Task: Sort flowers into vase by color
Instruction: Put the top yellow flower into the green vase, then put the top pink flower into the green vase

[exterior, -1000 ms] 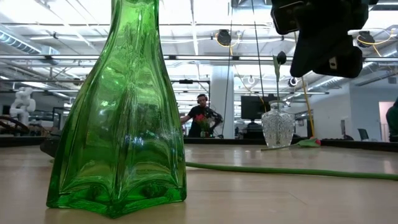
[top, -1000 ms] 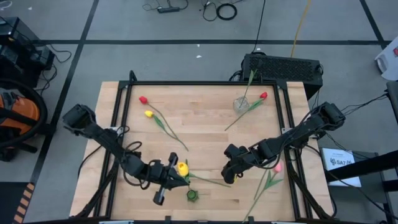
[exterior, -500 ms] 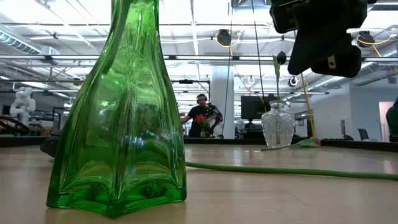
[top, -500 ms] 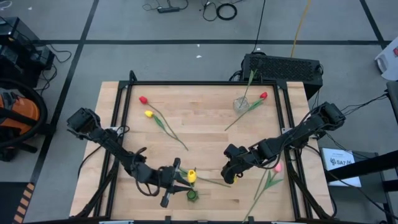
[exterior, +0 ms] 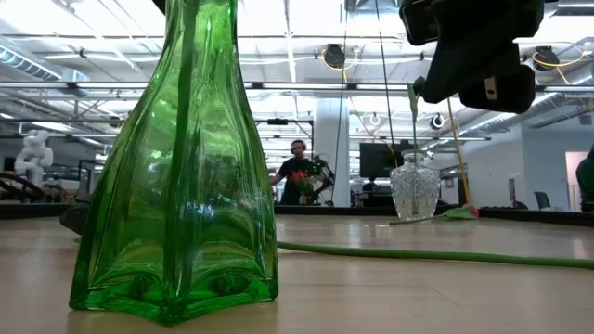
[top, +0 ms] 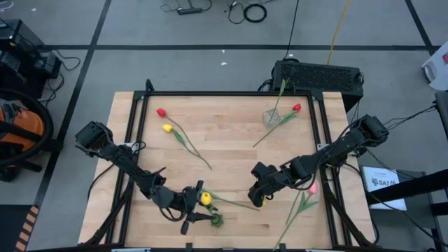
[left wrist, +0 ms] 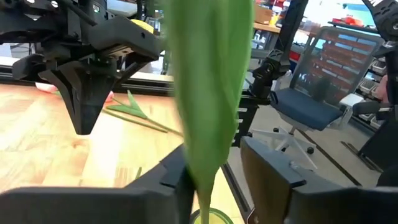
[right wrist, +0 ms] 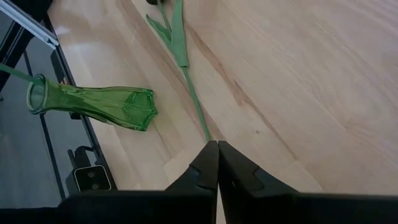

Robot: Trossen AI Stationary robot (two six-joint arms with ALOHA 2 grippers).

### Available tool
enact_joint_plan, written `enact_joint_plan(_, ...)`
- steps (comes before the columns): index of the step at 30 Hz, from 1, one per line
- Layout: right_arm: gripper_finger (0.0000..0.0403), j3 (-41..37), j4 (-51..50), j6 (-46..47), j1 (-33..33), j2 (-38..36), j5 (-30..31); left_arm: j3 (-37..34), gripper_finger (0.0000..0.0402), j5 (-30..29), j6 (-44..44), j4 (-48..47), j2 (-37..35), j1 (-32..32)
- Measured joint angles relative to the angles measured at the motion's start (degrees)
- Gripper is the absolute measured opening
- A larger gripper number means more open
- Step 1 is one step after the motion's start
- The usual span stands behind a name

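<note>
While the left gripper (top: 198, 210) hovers at 6 o'clock on the table (top: 231, 150), its fingers spread around a green stem, the yellow tulip (top: 206, 199) sits just above the green vase (top: 216, 220). At 4 o'clock, the right gripper (top: 256, 199) waits, fingers pressed together.

A yellow flower (top: 205, 199) stands over the green vase (top: 216, 220). Red (top: 161, 112) and yellow (top: 167, 128) flowers lie far back. One red flower (top: 296, 108) leans by the clear vase (top: 271, 117). A pink one (top: 312, 188) lies at the right.
</note>
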Motion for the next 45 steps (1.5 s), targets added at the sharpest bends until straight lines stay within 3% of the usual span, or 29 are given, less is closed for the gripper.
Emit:
enact_joint_plan(7,0.0000,0.0,-0.1,3.1,0.0,0.0,0.0,0.0,0.0198,1.7,0.0,-0.1,0.0,0.0)
enact_joint_plan(14,0.0000,0.0,-0.1,4.5,0.0,-0.2,0.3,0.0,0.0205,3.9,0.0,-1.0,-0.5,0.0)
enact_joint_plan(22,0.0000,0.0,-0.2,4.9,0.0,-0.2,0.2,0.0,0.0205,3.3,-3.0,-20.8,-10.9,0.1)
enact_joint_plan(27,0.0000,0.0,-3.0,12.0,0.0,-1.8,0.2,0.0,0.0206,2.0,-3.5,-32.6,-17.2,0.0)
enact_joint_plan(32,0.0000,3.4,-19.0,22.4,0.4,-6.8,0.5,0.0,0.0206,-0.9,-9.9,-41.1,-21.9,0.0)
enact_joint_plan(36,0.0000,6.2,-35.7,37.1,1.2,-10.5,0.0,0.0,0.0206,-3.7,-18.8,-47.6,-24.8,0.0)
enact_joint_plan(40,0.0000,6.1,-48.8,47.6,1.7,-12.0,-4.1,0.0,0.0205,-5.0,-24.3,-52.6,-25.5,0.1)
enact_joint_plan(45,0.0000,6.1,-53.5,54.2,4.6,-11.7,-7.1,0.0,0.0205,-5.0,-24.4,-54.3,-25.5,0.0)
